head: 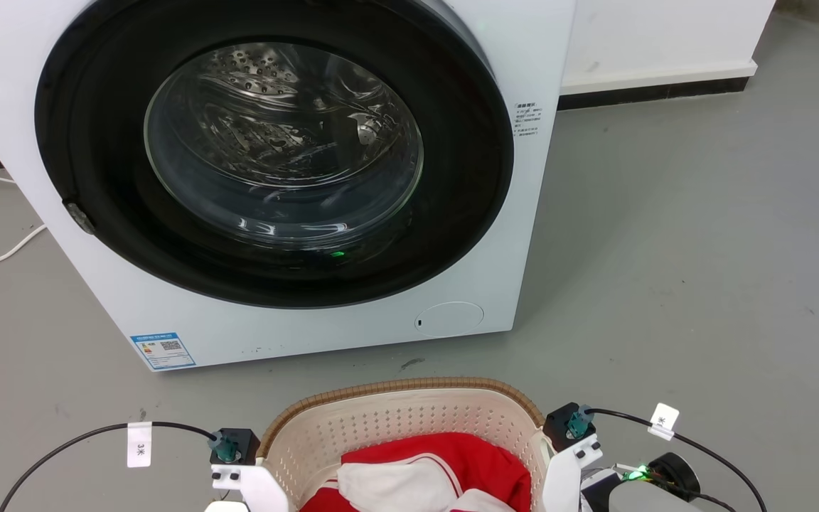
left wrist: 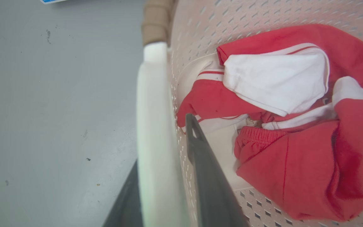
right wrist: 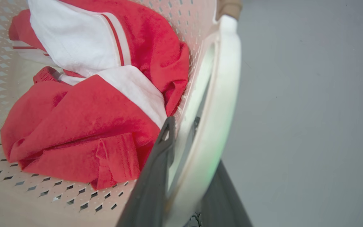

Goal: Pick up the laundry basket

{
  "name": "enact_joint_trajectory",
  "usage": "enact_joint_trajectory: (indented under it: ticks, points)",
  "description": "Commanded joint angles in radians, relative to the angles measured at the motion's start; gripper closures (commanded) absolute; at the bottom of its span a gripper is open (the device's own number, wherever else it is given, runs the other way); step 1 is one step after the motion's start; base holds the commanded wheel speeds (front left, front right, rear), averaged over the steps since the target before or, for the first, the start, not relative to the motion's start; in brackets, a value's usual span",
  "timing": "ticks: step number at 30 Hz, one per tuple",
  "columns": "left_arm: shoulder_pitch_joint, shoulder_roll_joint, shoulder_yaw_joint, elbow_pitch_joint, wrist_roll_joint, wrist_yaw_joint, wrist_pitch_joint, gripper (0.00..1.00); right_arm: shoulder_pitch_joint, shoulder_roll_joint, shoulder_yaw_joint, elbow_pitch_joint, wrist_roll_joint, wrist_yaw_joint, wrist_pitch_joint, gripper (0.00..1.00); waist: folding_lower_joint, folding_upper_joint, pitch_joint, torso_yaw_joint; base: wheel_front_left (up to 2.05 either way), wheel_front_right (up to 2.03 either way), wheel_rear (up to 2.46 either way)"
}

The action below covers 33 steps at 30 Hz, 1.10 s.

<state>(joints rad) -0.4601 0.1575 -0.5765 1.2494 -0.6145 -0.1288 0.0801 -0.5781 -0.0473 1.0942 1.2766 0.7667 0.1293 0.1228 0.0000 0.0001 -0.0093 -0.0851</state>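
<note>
Where the left fingers (left wrist: pixel 200 151) rise in the left wrist view, they are closed on the laundry basket (left wrist: pixel 263 19) at its left handle (left wrist: pixel 154 126): one dark finger lies against the inside of the perforated wall, the other shows on the outer side of the white loop; the right fingers (right wrist: pixel 159 157) clamp the right handle (right wrist: pixel 224 94) likewise, one finger inside, one outside; the basket is cream-white plastic, pierced all over with small holes, rounded at the corners, with a brown woven-look rim (head: pixel 395 386) along its top edge and a smooth white loop at each side; it holds a heap of clothes (right wrist: pixel 74 119), red cloth with white panels and thin stripes, bunched over its bottom; in the head view the basket sits at the bottom centre, between the two wrists; whether its base touches the grey floor (head: pixel 701 249) cannot be told; just beyond it stands a white washer (head: pixel 523 249), its round dark-framed glass door (head: pixel 281 149) shut, the steel drum showing through; a blue label (head: pixel 163 350) is stuck at its lower left corner; farther back runs a white wall (head: pixel 665 35) with a dark skirting.
</note>
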Motion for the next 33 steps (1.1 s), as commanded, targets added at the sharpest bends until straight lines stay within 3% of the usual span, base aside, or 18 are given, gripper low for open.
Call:
enact_joint_trajectory:
  ticks: [1, 33]
  points:
    - [-0.009, 0.021, -0.011, 0.005, 0.004, -0.002, -0.004, 1.00, -0.023, -0.012, 0.009, 0.006, 0.000, 0.002, -0.004, 1.00, 0.0000, -0.0001, 0.000, 0.000, 0.00, 0.00, 0.00]
    - [-0.026, 0.031, -0.098, 0.022, -0.088, -0.002, -0.042, 1.00, -0.032, -0.011, 0.065, 0.013, 0.042, 0.002, -0.008, 1.00, 0.0000, -0.0001, 0.001, 0.002, 0.00, 0.00, 0.00]
